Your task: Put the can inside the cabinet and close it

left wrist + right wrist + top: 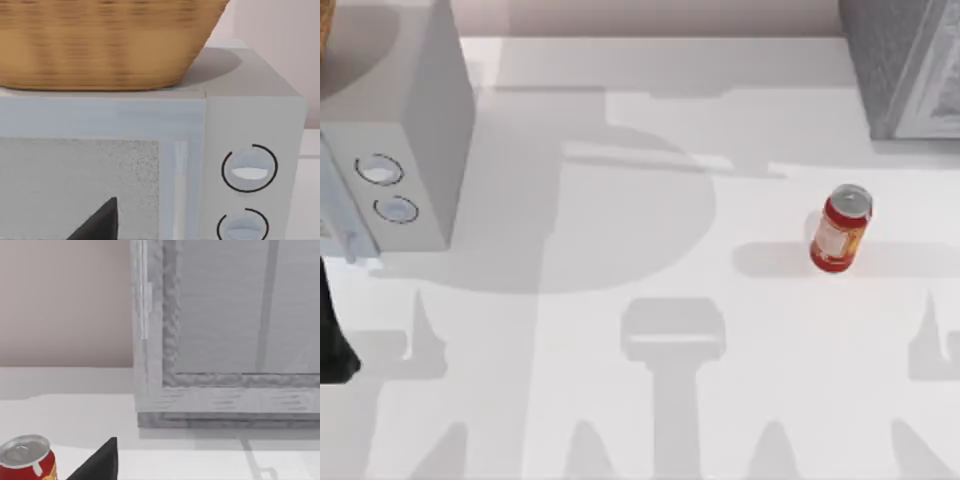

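Facing the white box with two round dials (250, 170), the left gripper (97, 222) shows as one dark fingertip low in the left wrist view, and whether its fingers are apart or together I cannot tell. The box has a speckled grey front window beside the dials, and a woven basket (100, 45) sits on its top. In the top view this white box (410, 130) stands at the table's far left, dials toward the near side, and a dark part of the left arm (335, 340) sits at the left edge below it.

The right gripper (97, 462) likewise shows as a single dark fingertip in the right wrist view; its state cannot be told either. Just beside that fingertip stands the can (27, 457), silver top up. Beyond it rises the cabinet (225, 385), its paler framed front panel shut flush against the speckled body.

From above, the can (841, 230) stands upright on the white table (650, 300), toward the right side, apart from everything else. The cabinet (905, 65) occupies the far right corner, well behind the can.
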